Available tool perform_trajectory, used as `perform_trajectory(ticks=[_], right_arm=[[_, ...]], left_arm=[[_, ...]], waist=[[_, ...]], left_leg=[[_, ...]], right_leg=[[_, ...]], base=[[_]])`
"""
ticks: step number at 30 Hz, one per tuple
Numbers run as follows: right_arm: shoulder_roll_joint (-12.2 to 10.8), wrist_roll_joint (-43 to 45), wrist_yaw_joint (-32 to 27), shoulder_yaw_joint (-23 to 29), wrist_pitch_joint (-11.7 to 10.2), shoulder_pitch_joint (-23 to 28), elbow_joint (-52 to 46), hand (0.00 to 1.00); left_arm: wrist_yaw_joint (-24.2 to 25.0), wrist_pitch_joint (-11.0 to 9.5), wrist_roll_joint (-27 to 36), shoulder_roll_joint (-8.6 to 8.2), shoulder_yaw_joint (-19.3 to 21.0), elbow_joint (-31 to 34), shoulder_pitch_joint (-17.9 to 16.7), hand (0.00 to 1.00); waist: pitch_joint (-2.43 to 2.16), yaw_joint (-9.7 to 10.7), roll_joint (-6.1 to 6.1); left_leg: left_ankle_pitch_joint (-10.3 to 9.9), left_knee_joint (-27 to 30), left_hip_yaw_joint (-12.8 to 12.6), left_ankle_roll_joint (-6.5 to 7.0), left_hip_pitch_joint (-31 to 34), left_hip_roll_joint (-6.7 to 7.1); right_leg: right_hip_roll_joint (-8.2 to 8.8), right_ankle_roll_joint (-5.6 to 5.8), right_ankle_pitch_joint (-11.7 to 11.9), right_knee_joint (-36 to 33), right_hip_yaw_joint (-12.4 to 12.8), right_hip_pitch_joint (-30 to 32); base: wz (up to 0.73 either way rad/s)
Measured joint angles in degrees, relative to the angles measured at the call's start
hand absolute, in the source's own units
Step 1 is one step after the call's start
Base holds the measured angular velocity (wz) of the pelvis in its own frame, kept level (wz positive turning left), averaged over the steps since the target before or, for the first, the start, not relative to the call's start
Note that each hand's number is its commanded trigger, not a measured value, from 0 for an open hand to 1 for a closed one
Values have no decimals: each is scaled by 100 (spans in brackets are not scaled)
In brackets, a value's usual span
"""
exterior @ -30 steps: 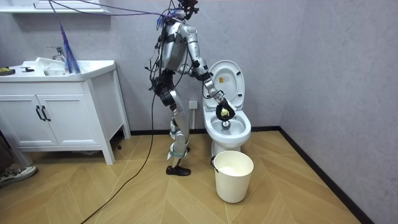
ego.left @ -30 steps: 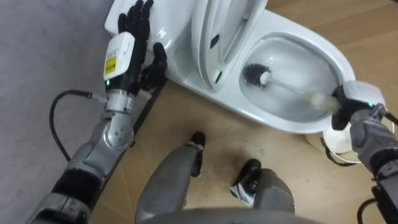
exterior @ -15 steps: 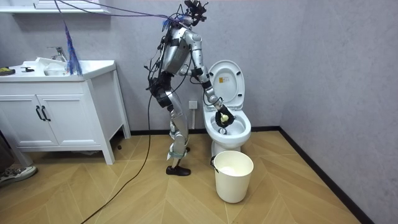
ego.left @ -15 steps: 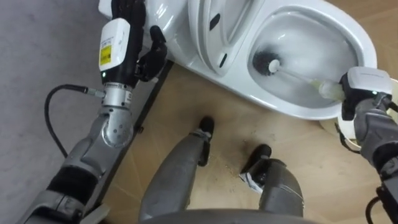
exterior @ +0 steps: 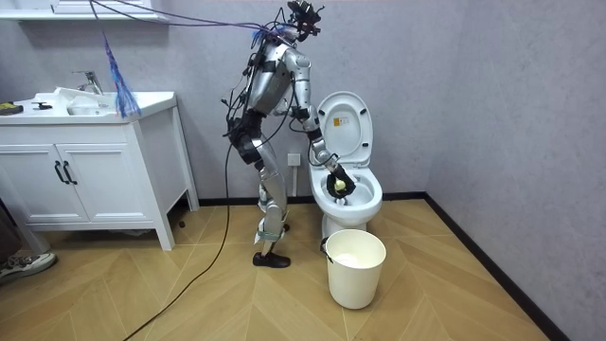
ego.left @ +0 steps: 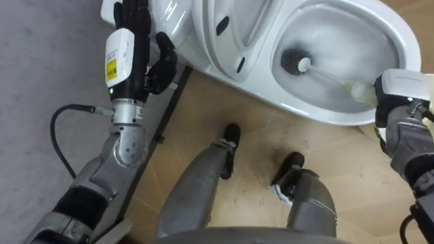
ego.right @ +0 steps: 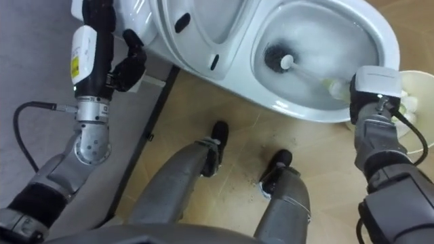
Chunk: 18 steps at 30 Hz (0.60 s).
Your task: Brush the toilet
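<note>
Left eye view, right hand (ego.left: 393, 102): fingers clenched round the pale grip end of the toilet brush (ego.left: 342, 83), at the bowl's right rim.
Brush axis: the long axis runs from that grip toward the view's left and slightly up, slanting down into the bowl.
Bristle head (ego.left: 293, 59): dark, low inside the toilet bowl (ego.left: 400, 30), well to the left of the holding hand. Contact with the porcelain looks likely but cannot be confirmed.
Left hand (ego.left: 129, 51): fingers (ego.left: 133, 15) straight and released, laid up against the white rear body of the toilet (ego.left: 180, 27). It holds nothing and is well apart from the brush.
Seat and lid (ego.left: 227, 30): raised, standing between the left hand and the bowl.
Nearer hand: the right, already on the handle.
Coming move, judged: scrubbing strokes along or across this axis, steered from the right wrist.
Room view, stance: robot stands beside the toilet, leaning over it, with a white bucket (exterior: 356, 267) on the floor near the bowl's foot.
</note>
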<state>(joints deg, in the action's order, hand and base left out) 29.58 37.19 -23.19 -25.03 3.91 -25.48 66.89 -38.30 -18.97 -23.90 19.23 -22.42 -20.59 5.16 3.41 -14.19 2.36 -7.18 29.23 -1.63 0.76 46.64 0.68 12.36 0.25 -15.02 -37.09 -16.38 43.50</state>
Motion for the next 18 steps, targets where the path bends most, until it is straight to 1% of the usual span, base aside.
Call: perform_trajectory(ticks=[1,2,3,4,5,6,7,8,9,10,11,12,13,14,15,16,17,18], right_arm=[[19,-100,-18,55,-36,-75,44,100],[36,-214,-77,174,-42,-241,122,100],[79,-300,-115,206,-83,-397,150,100],[85,-319,-121,229,-106,-463,151,100],[108,-321,-165,305,-188,-554,151,100],[114,-328,-264,379,-260,-582,150,100],[110,-337,-326,385,-272,-578,148,100],[95,-335,-402,384,-267,-579,143,100],[63,-321,-449,384,-257,-589,134,100],[32,-310,-459,385,-250,-591,109,100],[-46,-198,-460,385,-238,-577,44,100],[-136,21,-461,378,-181,-528,-62,100],[-199,101,-460,366,-159,-509,-107,100],[-362,324,-430,339,-71,-438,-272,100],[-508,499,-394,200,75,-304,-491,100],[-552,577,-363,131,166,-243,-551,100],[-717,613,-271,53,379,-141,-578,100],[-864,611,-167,52,583,-23,-590,100]], left_arm=[[-20,-1,-1,0,16,13,4,0],[-55,-3,-1,0,73,28,19,0],[-79,0,32,4,113,68,20,0],[-94,7,69,16,148,109,10,0],[-118,30,76,25,226,160,18,0],[-151,83,69,24,267,182,54,0],[-154,129,64,25,282,192,76,0],[-152,208,62,29,303,181,125,0],[-149,304,62,30,307,187,182,0],[-148,353,63,32,313,202,203,0],[-148,430,50,13,325,185,258,0],[-127,537,-34,-34,325,132,320,0],[-105,593,-65,-56,322,110,324,0],[-68,653,-73,-78,306,94,321,0],[-37,713,-62,-104,252,95,322,0],[-36,750,-59,-120,206,94,320,0],[-36,790,-49,-201,160,44,310,0],[-36,818,-49,-280,144,15,268,0]], waist=[[8,2,-13],[34,9,-54],[45,66,-72],[46,120,-96],[78,213,-166],[91,329,-198],[91,372,-216],[91,436,-262],[75,432,-293],[70,449,-315],[64,449,-346],[61,419,-336],[49,383,-307],[37,331,-235],[33,282,-103],[23,273,-34],[-9,258,118],[-57,236,202]], left_leg=[[4,35,-36,7,55,0],[18,76,-136,28,136,-3],[27,163,-168,38,241,7],[32,189,-201,46,287,16],[52,242,-297,71,355,17],[77,302,-306,79,408,17],[81,340,-307,81,420,11],[80,415,-305,82,428,5],[80,438,-307,78,429,3],[85,432,-305,72,428,3],[86,404,-292,64,417,-15],[95,389,-293,51,377,-51],[92,392,-293,48,358,-85],[92,375,-263,33,320,-149],[99,345,-217,17,289,-210],[108,321,-185,15,276,-220],[137,254,-144,24,254,-228],[170,165,-162,42,225,-225]], right_leg=[[29,-3,-11,-83,37,88],[97,-15,-42,-248,113,261],[169,-26,-56,-377,161,395],[186,-29,-77,-412,190,471],[262,-48,-126,-536,198,571],[273,-44,-141,-611,203,611],[268,-37,-156,-641,205,612],[263,-35,-190,-702,216,608],[250,-31,-189,-720,212,609],[238,-24,-183,-717,204,609],[176,-17,-154,-686,182,590],[125,-24,-97,-615,150,525],[99,-38,-61,-551,112,484],[7,-48,39,-384,71,386],[-90,-54,141,-186,5,267],[-123,-43,185,-94,-20,212],[-179,-16,258,60,-44,130],[-195,-3,322,175,-39,105]], base=[[0],[-5],[0],[0],[11],[13],[14],[0],[-4],[-12],[-13],[-15],[-24],[-26],[-22],[-6],[-3],[-5]])
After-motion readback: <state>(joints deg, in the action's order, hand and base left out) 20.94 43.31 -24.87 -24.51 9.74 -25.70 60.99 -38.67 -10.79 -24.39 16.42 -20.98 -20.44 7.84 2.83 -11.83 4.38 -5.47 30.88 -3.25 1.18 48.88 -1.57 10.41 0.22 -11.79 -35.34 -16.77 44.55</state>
